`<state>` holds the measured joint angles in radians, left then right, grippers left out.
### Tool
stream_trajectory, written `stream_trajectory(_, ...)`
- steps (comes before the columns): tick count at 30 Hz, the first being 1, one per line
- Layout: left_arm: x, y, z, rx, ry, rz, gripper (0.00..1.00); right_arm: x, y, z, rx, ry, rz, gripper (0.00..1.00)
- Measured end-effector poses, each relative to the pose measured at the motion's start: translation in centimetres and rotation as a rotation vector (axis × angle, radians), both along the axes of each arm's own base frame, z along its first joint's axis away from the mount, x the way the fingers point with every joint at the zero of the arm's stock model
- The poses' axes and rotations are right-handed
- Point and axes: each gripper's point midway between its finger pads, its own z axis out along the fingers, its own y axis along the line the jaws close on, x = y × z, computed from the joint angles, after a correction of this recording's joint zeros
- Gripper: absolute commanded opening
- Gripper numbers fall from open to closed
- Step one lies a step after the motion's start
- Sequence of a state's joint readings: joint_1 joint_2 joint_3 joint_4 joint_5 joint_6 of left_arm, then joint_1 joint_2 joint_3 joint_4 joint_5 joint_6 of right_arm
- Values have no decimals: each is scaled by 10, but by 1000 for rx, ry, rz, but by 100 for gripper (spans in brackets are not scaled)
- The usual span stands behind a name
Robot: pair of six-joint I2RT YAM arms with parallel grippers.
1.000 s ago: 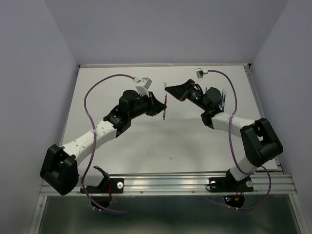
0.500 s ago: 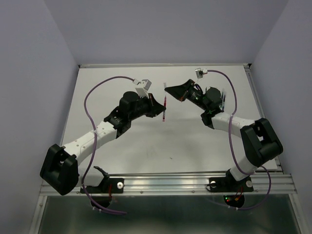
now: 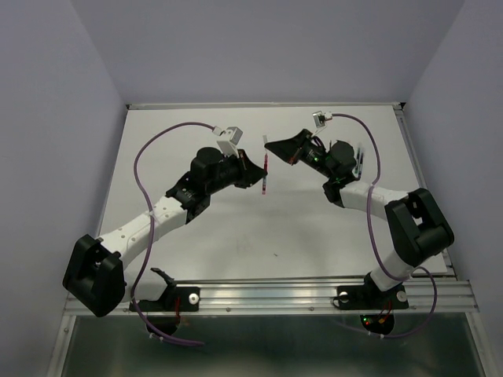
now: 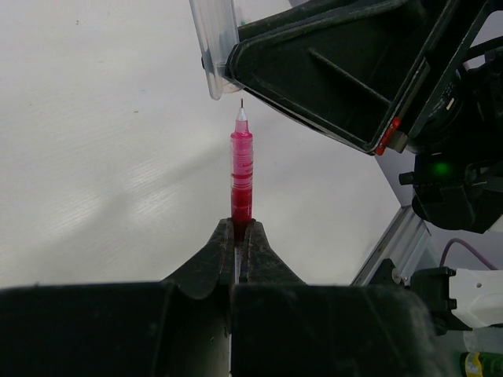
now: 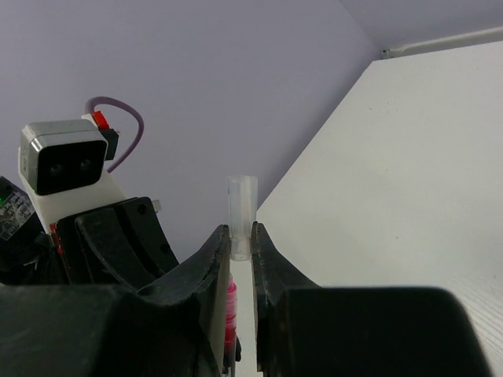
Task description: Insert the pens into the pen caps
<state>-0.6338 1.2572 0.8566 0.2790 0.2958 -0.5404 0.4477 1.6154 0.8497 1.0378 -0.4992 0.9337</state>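
left end effector (image 4: 241, 228): clamped tight on the red pen (image 4: 241, 173), around the middle of the barrel. The pen sticks straight up the middle of my left wrist view, needle tip on top.

right end effector (image 5: 241, 236): pinched together on the pen cap (image 5: 242, 208), a little clear tube poking out past my fingertips in the centre of the right wrist view.

where the pen is: up off the table (image 4: 94, 157), mid-frame in the top view, between my two arms. The right wrist view also catches a sliver of red at the bottom, next to my finger.

where the cap is: upper left of the left wrist view, with its lower rim just beside the pen tip. The tip looks a hair to the right of the rim and not inside. I honestly can't tell the depth from here.

what changed in the last second: barely anything. In the top view my left wrist and my right end effector both stayed practically where they were. The pen sits in the same spot as before, and both grips look the same.

what that means: I reckon I'm in the fiddly lining-up bit. The tip and the cap mouth are close but not mated yet, so this pen isn't capped.

next move needs: a tiny sideways correction, then a straight push along the pen's axis.

risk: the tip catching the rim and twisting the cap in my pinch.
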Motion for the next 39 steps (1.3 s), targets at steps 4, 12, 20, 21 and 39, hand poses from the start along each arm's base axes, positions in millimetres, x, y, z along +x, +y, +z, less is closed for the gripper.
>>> stream_trajectory(4, 1, 0, 0, -1, -2, 4, 0, 0, 1, -2, -3, 4, 5, 18)
stream_trajectory(12, -1, -1, 0, -6, 2, 7, 0, -2, 1, -2, -4, 1, 15, 19)
stream_trajectory(20, 1, 0, 1, -9, -3, 17, 0, -5, 0, 3, -4, -9, 16, 18)
stream_trajectory(21, 1, 0, 2, -12, -6, 17, 0, -5, 0, 4, -3, -12, 16, 18)
stream_trajectory(39, 1, 2, 9, -29, -23, 27, 0, -12, 1, 7, 25, -4, 41, 19)
